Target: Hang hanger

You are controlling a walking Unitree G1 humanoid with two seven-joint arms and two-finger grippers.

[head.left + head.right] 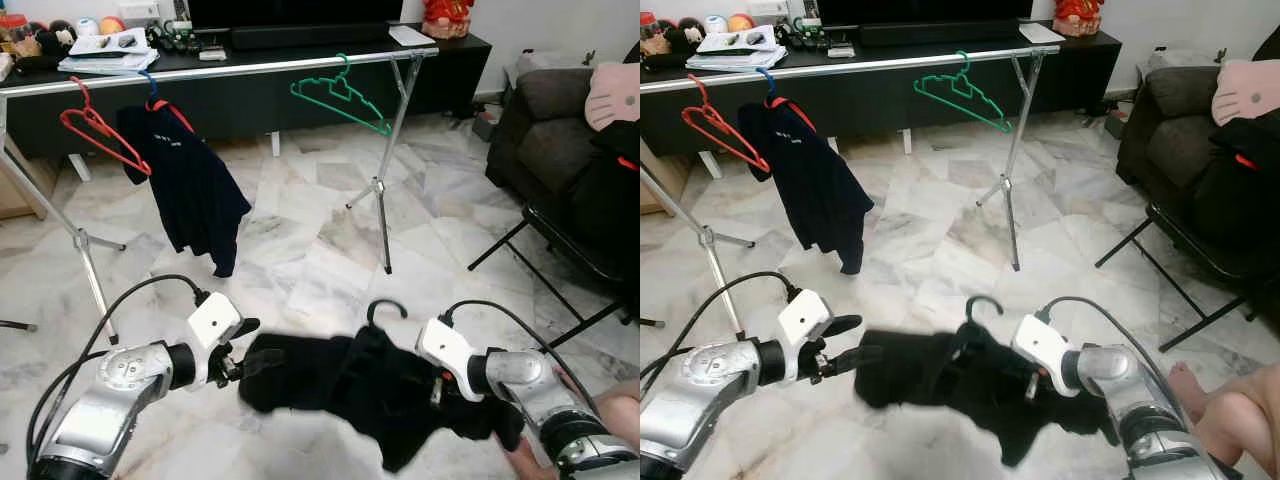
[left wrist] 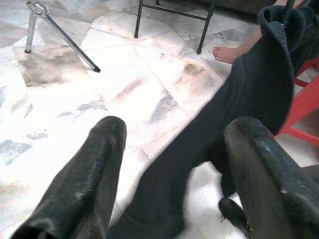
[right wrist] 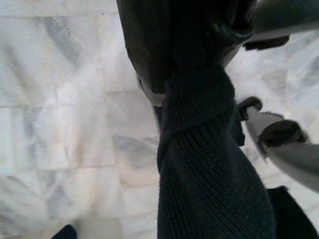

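We hold a black sweater [image 1: 370, 390] on a hanger [image 1: 385, 308] low over the marble floor [image 1: 310, 260], its black hook rising above the knit between our two arms. Our right gripper [image 3: 199, 64] is clamped on a bunched fold of the sweater, the knit pinched between its fingers. Our left gripper [image 1: 845, 345] is spread wide, one finger [image 2: 79, 184] on each side of a hanging sleeve without closing on it. Beyond stands a silver rail [image 1: 220, 70] on tripod legs, carrying a red hanger [image 1: 100, 135], a dark shirt [image 1: 190, 185] and a green hanger [image 1: 340, 95], well apart from the sweater. Behind the rail runs a black cabinet [image 1: 440, 60] with clutter on top. A dark sofa [image 1: 545, 130] and a folding chair [image 1: 560, 260] stand to our right, and a person's bare leg [image 1: 1230, 420] shows by our right arm.
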